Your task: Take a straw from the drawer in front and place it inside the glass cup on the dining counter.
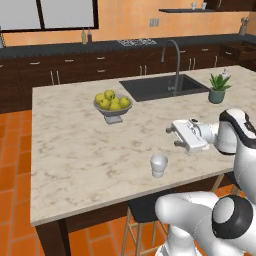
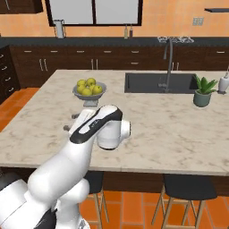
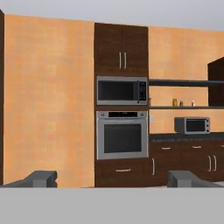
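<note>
Arm: white, dark joints, rising from the base and bent at the elbow, forearm reaching level to its left. Gripper (image 1: 172,136): held sideways, roughly horizontal, jaws spread wide, nothing between them. Fingers (image 3: 41,178): two dark grey tips well apart in the hand view, both bare.

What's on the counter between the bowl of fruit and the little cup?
Nothing. In the left base view, only bare marbled counter lies between the fruit bowl and the glass cup.
</note>
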Controlling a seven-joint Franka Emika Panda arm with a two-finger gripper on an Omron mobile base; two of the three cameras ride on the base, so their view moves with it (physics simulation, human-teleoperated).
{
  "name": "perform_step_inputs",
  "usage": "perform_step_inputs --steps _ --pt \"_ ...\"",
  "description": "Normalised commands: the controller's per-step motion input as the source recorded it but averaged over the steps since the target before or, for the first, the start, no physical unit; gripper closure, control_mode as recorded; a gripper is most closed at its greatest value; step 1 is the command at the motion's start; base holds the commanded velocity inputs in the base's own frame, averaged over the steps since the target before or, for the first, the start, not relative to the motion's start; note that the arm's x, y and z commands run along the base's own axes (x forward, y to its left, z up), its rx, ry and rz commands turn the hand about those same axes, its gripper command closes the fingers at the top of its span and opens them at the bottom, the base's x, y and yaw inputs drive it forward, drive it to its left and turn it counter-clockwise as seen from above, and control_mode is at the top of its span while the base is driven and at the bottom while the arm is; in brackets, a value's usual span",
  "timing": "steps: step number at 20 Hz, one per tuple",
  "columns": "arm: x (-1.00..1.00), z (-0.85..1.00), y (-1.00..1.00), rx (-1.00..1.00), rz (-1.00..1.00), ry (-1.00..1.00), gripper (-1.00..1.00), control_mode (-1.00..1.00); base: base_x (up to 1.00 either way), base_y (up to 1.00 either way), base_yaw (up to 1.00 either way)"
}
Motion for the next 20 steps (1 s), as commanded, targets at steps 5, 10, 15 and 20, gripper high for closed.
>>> perform_step_inputs --steps 5,10,15,20 --pt "-0.23 0.15 0.0 -0.03 -0.03 0.03 -1.0 -1.0 0.0 0.0 0.0" --pt "-0.41 0.0 0.04 -0.03 -0.01 0.03 -1.0 -1.0 0.0 0.0 0.0" --pt "-0.36 -0.01 0.08 -0.04 0.0 0.07 -1.0 -1.0 0.0 0.0 0.0" --pt "-0.21 -0.08 0.16 -0.07 0.0 0.11 -1.0 -1.0 0.0 0.0 0.0"
